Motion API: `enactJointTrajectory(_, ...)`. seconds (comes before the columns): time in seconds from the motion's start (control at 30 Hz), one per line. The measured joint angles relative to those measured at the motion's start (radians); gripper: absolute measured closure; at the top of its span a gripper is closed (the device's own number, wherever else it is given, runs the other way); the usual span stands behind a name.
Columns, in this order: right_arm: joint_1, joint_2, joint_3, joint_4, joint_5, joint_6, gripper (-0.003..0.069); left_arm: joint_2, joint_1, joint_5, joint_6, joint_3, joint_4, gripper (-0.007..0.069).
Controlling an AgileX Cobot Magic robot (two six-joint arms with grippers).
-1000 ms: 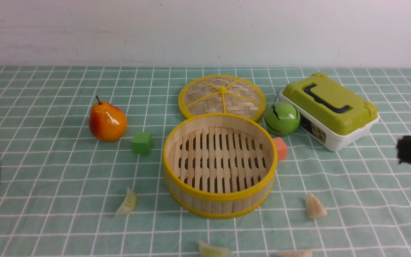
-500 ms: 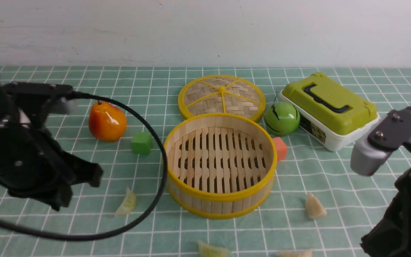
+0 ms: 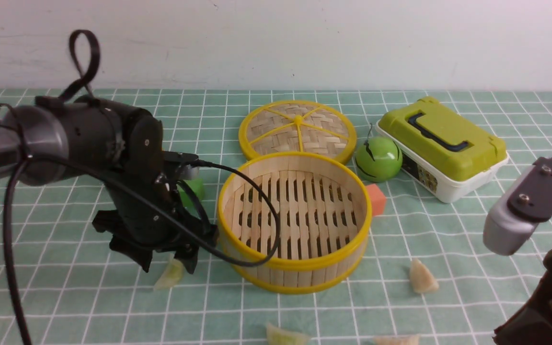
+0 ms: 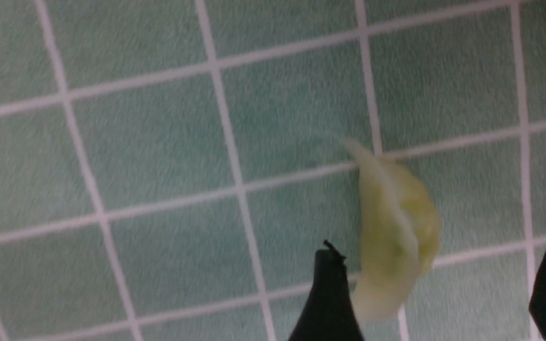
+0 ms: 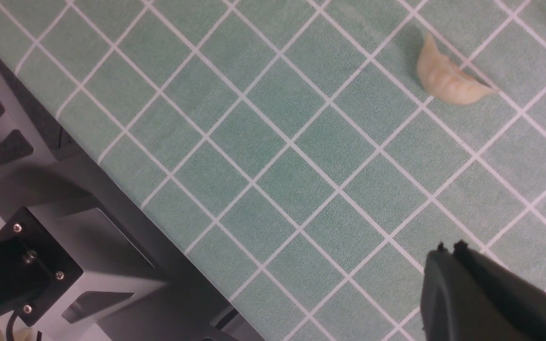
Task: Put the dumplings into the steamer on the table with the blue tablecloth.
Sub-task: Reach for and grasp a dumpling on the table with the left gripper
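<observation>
My left gripper (image 4: pixel 436 289) stands open around the pale green dumpling (image 3: pixel 170 274), beside the steamer (image 3: pixel 295 278). I judge it light, maybe slippery, so I should take it across its thick middle. My right gripper (image 5: pixel 448 251) is closed.

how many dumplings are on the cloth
4: one green dumpling under the left gripper, another green and a cream nearest, another cream right of the steamer.

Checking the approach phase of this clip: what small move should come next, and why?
Probably lower the left pincer slightly, then close it: its open fingers stand either side of the pale green dumpling, nothing is gripped, and the steamer holds no dumplings.
</observation>
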Motion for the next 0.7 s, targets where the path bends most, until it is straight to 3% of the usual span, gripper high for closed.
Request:
enactJointTrajectory(0.17, 0.000, 0.000, 0.000, 0.000, -0.001, -0.001, 0.0663, 0.065, 0.000, -0.033, 0.000, -0.027, 0.001, 0.0183)
enactJointTrajectory(0.33, 0.000, 0.000, 0.000, 0.000, -0.001, -0.002, 0.0662, 0.074, 0.000, -0.024, 0.000, -0.030, -0.014, 0.0449)
enactJointTrajectory(0.57, 0.000, 0.000, 0.000, 0.000, -0.023, -0.003, 0.0657, 0.034, -0.021, 0.109, 0.000, -0.074, -0.014, 0.0449)
enactJointTrajectory(0.7, 0.000, 0.000, 0.001, 0.000, -0.050, -0.003, 0.0655, -0.048, -0.096, 0.173, 0.000, -0.216, -0.003, 0.0449)
